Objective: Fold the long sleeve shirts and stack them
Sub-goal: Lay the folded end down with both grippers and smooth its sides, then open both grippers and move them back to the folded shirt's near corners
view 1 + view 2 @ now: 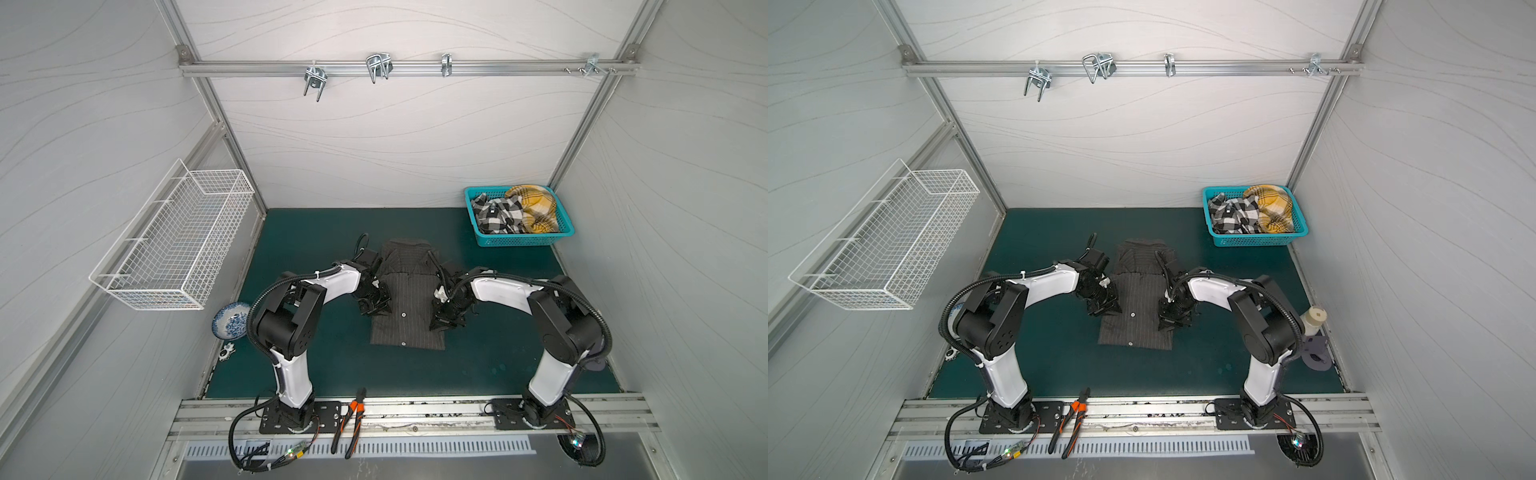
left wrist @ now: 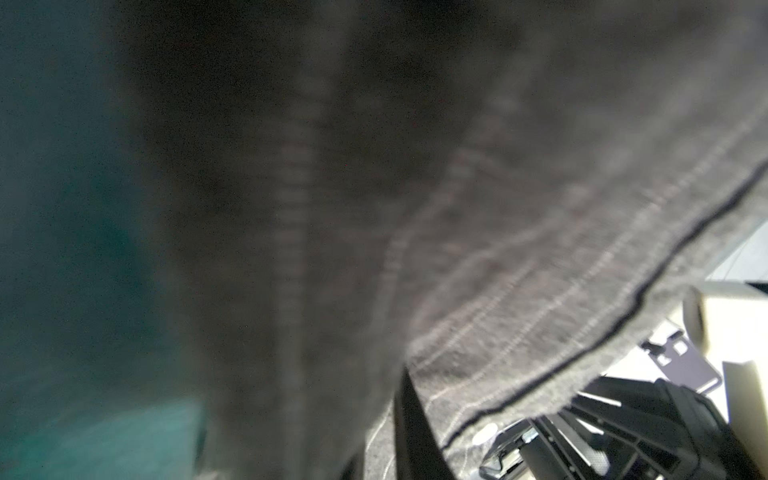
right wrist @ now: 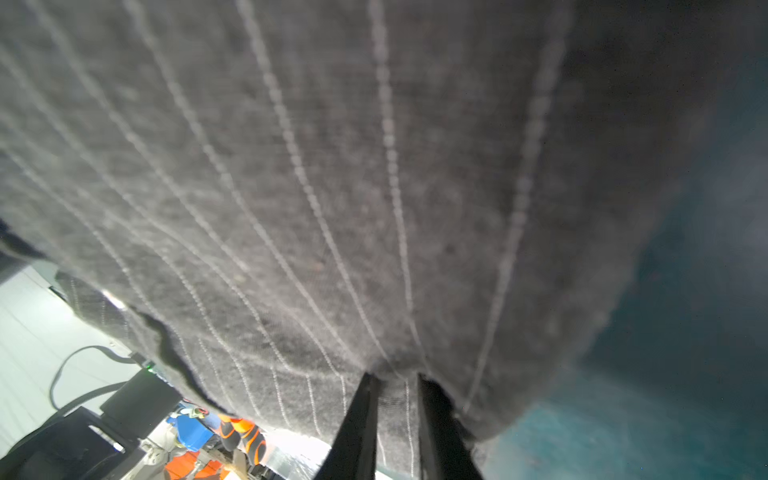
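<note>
Nearest, on the aluminium front rail, lie orange-handled pliers (image 1: 352, 417), clear of the work. Beyond the rail, the dark green mat (image 1: 316, 365) carries the charcoal pinstriped shirt (image 1: 409, 332). It lies at the middle of the mat, hem toward the rail and collar (image 1: 405, 246) toward the back wall. It forms a narrow rectangle with no sleeve showing at either side, so the sleeves look folded in.

The left gripper (image 1: 376, 311) sits at the shirt's left edge and the right gripper (image 1: 442, 324) at its right edge, both about midway along the body. In the right wrist view the two black fingers (image 3: 357, 415) stand slightly apart at the striped cloth and are opening, so that gripper is letting go of the shirt. The left wrist view is blurred. One dark finger (image 2: 409, 415) shows against the cloth, and I cannot tell whether those jaws are closed on it.

As I read it, the step in hand is the crosswise fold of this shirt, and no folded stack is on the mat yet. The next move calls for both grippers to open wider and draw away to the sides, so the shirt stays lying flat.

Farther back on the right, a teal basket (image 1: 523, 242) holds a black-and-white checked garment (image 1: 498, 214) and a yellow plaid one (image 1: 536, 205), probably next in line. A white wire basket (image 1: 174, 245) hangs on the left wall.
</note>
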